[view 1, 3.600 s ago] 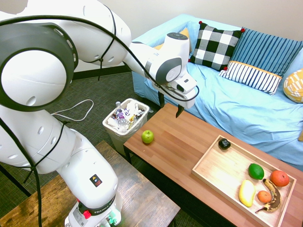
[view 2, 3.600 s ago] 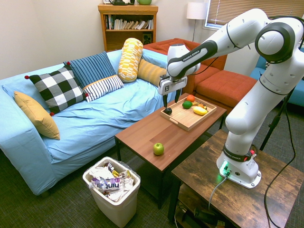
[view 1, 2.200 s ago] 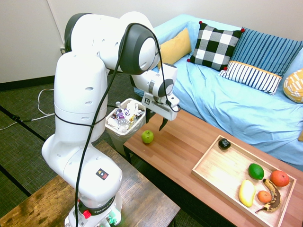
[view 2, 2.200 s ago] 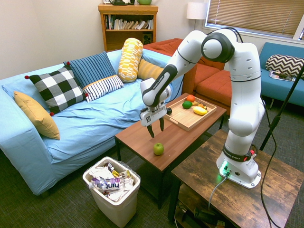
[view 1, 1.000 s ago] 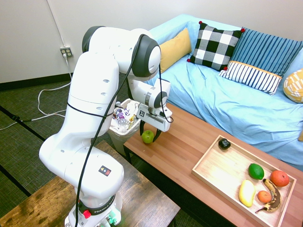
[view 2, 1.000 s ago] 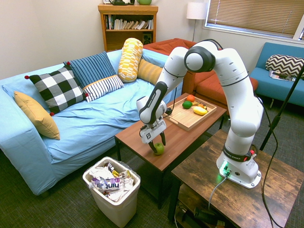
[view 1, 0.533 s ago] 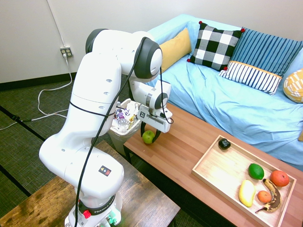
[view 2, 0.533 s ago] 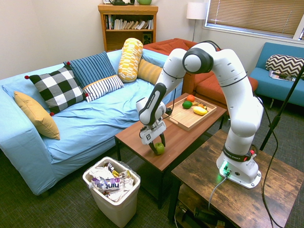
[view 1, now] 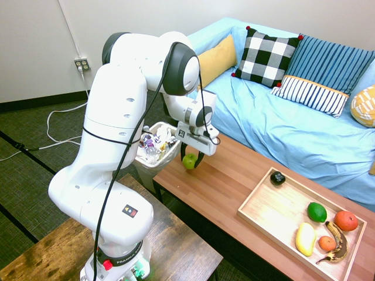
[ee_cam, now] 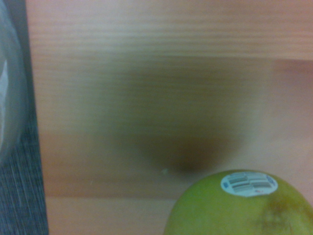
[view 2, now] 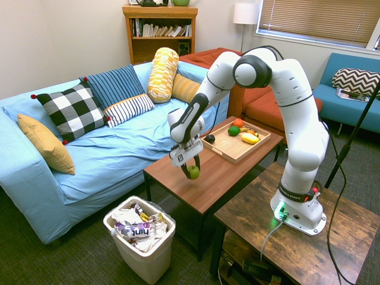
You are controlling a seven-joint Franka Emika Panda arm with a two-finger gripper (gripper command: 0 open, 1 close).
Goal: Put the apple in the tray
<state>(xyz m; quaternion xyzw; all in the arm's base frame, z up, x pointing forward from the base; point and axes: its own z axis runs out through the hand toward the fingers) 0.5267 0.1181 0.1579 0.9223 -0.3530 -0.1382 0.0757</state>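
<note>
My tray (view 1: 265,206) sits at the far end of the bench (view 1: 228,178), at about four o'clock from my gripper (view 1: 191,160) in the first exterior view. In it lie a dark green oval fruit (view 1: 317,212), an orange-red fruit (view 1: 345,220), a smaller orange one (view 1: 327,243), a yellow fruit (view 1: 305,239), a browned banana (view 1: 338,241) and a small black object (view 1: 278,178) in one corner; what that black thing is I cannot make out. A white waste bin (view 2: 141,248) stuffed with wrappers stands on the floor, at about seven o'clock from my gripper in the second exterior view.

My gripper is clenched around the apple (view 1: 189,161), which hangs clear above the bench, well apart from the tray. My fingers cover part of it in both exterior views. The wrist view is blurred and cuts the apple (ee_cam: 242,205) off at the edge, showing only its top with a white sticker (ee_cam: 248,183) and its shadow on the wood.
</note>
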